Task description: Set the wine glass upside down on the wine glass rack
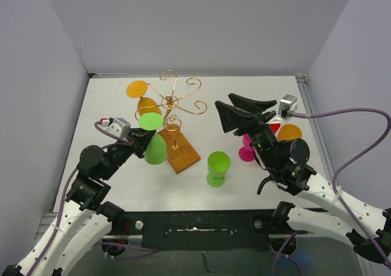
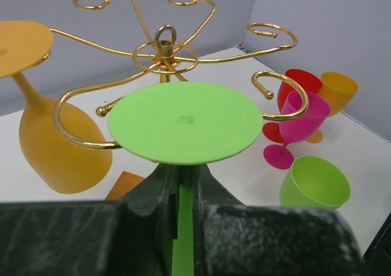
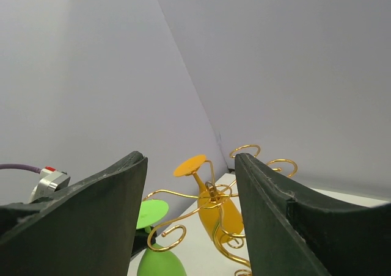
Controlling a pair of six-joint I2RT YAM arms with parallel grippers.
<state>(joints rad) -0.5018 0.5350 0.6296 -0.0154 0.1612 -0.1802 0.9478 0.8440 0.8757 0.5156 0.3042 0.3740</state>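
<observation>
Near the middle of the tabletop (image 1: 256, 87), a little toward the left edge, the left end effector (image 1: 142, 143) is gripping the green wine glass (image 1: 155, 149) by its stem, its fingers (image 2: 149, 190) pressing in on either side; the glass is being held upside down, bowl low and round foot uppermost, just beside the wine glass rack (image 1: 174, 102) on the rack's left side; in the left wrist view the foot is sitting level with the two nearest curled arms and overlapping them, though I cannot tell whether it is touching the wire; the rack is standing on its brown wooden base toward the far edge, and an orange glass (image 1: 145, 105) is hanging inverted from an arm on its far left side; the right end effector (image 1: 223, 100) is hovering above the tabletop to the right of the rack, its jaws spread wide and holding nothing; a second green glass (image 1: 218, 168) is standing upright near the middle, toward the near edge; a pink glass (image 1: 247, 151), a red glass (image 1: 273, 128) and another orange glass (image 1: 291, 132) are clustering toward the right edge, partly hidden under the right arm.
</observation>
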